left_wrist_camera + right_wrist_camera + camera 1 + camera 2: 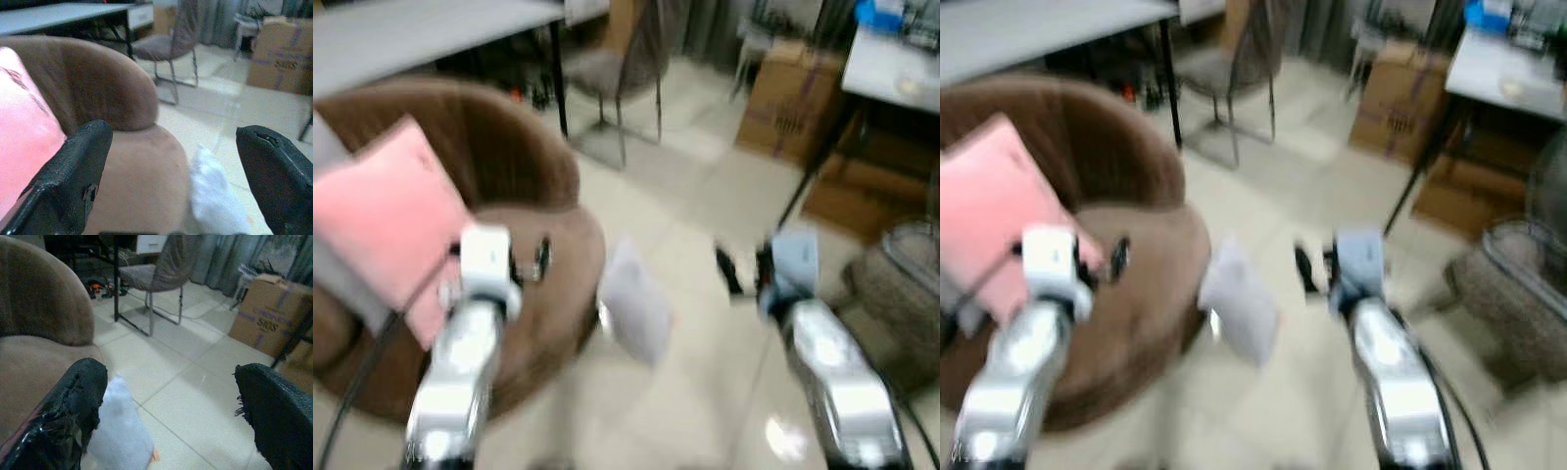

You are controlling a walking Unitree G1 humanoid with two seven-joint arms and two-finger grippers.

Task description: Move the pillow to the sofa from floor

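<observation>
On the tiled floor (724, 196), the white pillow (634, 305) leans against my brown sofa (524, 245); my left claw (171, 171) and right claw (171, 406) gape wide, empty.

Chair (619, 69): grey, metal legs, beside a table (421, 34) (pale top, black legs).
Boxes (790, 101): cardboard, on the tiled floor (705, 196).
Pink cushion (386, 220): at the sofa's left edge.

left arm (460, 372): shiny silver tube, white block on top
right arm (837, 377): shiny silver tube, pale blue block on top
cable (357, 377): thin, black, at 9 o'clock of left arm
fingers (73, 181): fat, black, rough skin
</observation>
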